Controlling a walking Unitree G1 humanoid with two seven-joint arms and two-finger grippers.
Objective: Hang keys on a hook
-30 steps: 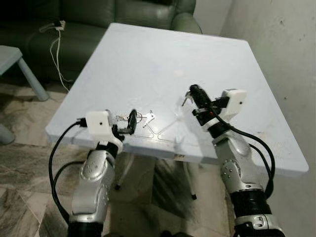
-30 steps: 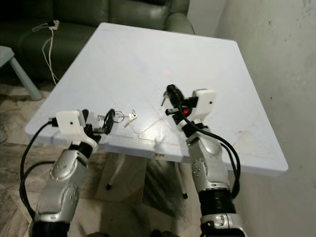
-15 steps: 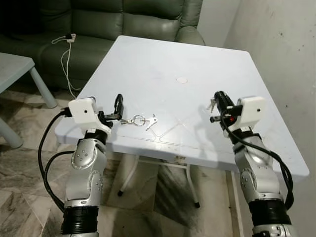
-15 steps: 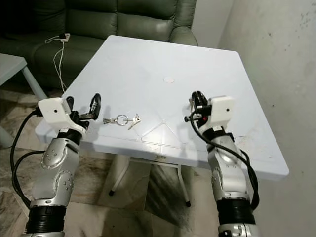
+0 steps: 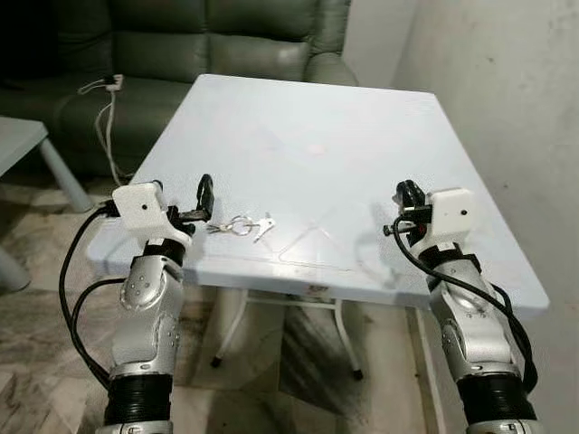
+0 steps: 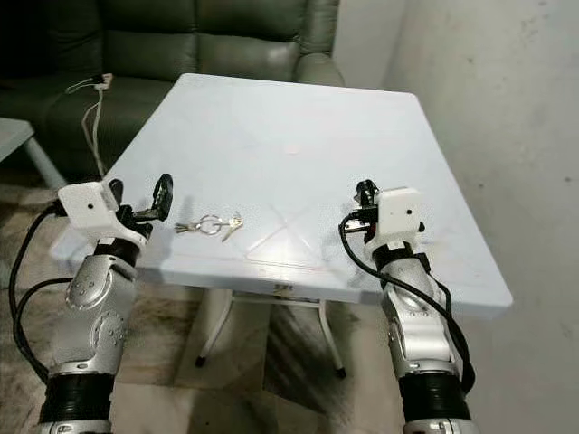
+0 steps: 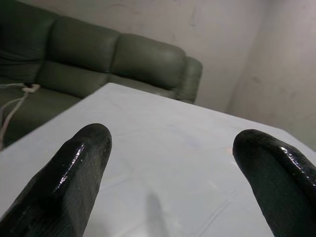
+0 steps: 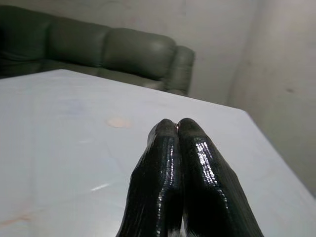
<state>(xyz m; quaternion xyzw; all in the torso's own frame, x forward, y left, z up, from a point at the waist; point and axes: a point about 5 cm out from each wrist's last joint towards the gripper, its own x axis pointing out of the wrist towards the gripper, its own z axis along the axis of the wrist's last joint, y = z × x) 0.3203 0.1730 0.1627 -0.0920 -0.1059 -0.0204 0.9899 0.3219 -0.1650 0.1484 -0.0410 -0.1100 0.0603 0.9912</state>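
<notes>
A bunch of keys [image 5: 240, 224] on a metal ring lies flat on the pale blue table [image 5: 298, 136], close to its near edge. My left gripper [image 5: 201, 201] hovers just left of the keys, a little above the table's near left corner. It is open, and the left wrist view shows its fingers [image 7: 74, 173] wide apart with nothing between them. My right gripper [image 5: 409, 194] is over the table's near right part, well away from the keys. Its fingertips [image 8: 175, 133] are pressed together, with a small metal key between them.
A dark green sofa [image 5: 226, 36] stands behind the table, with a white power strip and cable [image 5: 109, 86] on its seat. A low grey side table [image 5: 18, 136] is at the left. A bare wall [image 5: 507, 108] runs along the right. The floor is marbled tile.
The camera has risen and pulled back. My left gripper has come off the keys to their left. My right gripper has drawn back toward the near right. The keys stay on the table.
</notes>
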